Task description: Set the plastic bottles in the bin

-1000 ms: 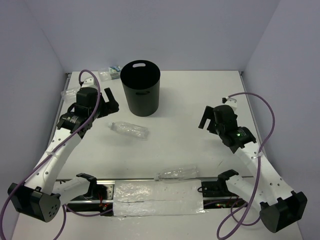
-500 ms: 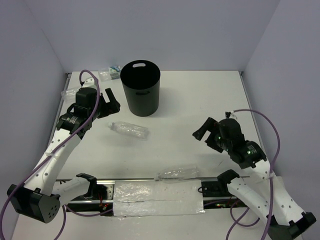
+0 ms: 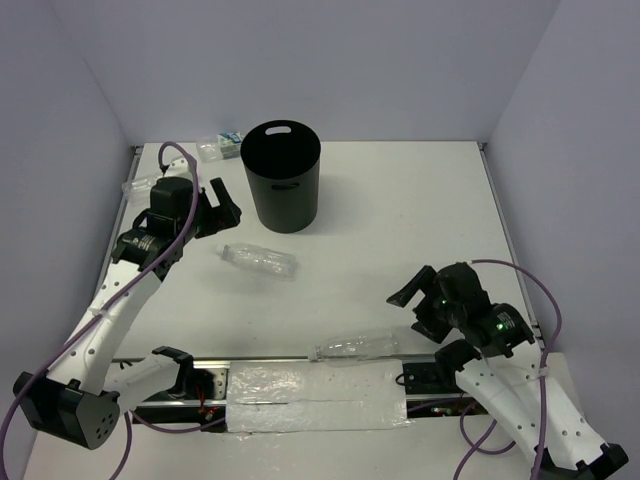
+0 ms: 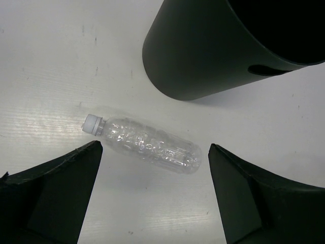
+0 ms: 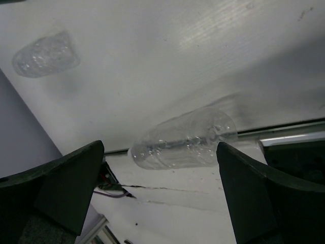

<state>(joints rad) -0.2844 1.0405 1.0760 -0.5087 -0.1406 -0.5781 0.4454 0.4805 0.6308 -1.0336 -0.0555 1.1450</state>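
Note:
The black bin (image 3: 280,178) stands at the back middle of the table; it also shows in the left wrist view (image 4: 213,56). A clear bottle with a pale cap (image 3: 258,259) lies in front of it. My left gripper (image 3: 222,207) is open and hovers above this bottle (image 4: 144,144), left of the bin. A second clear bottle (image 3: 352,346) lies at the near edge. My right gripper (image 3: 414,309) is open and empty just right of that bottle (image 5: 185,145). A labelled bottle (image 3: 220,146) lies at the back left. Another bottle (image 3: 140,184) lies by the left wall, partly hidden by my left arm.
A strip of crinkled clear tape (image 3: 318,393) covers the rail between the arm bases. The purple cables (image 3: 540,300) loop beside each arm. The side walls stand close on both sides. The middle bottle's base also shows in the right wrist view (image 5: 45,55).
My right arm has swung down and toward the near edge, bringing its open gripper beside the front bottle. My left gripper has barely moved.

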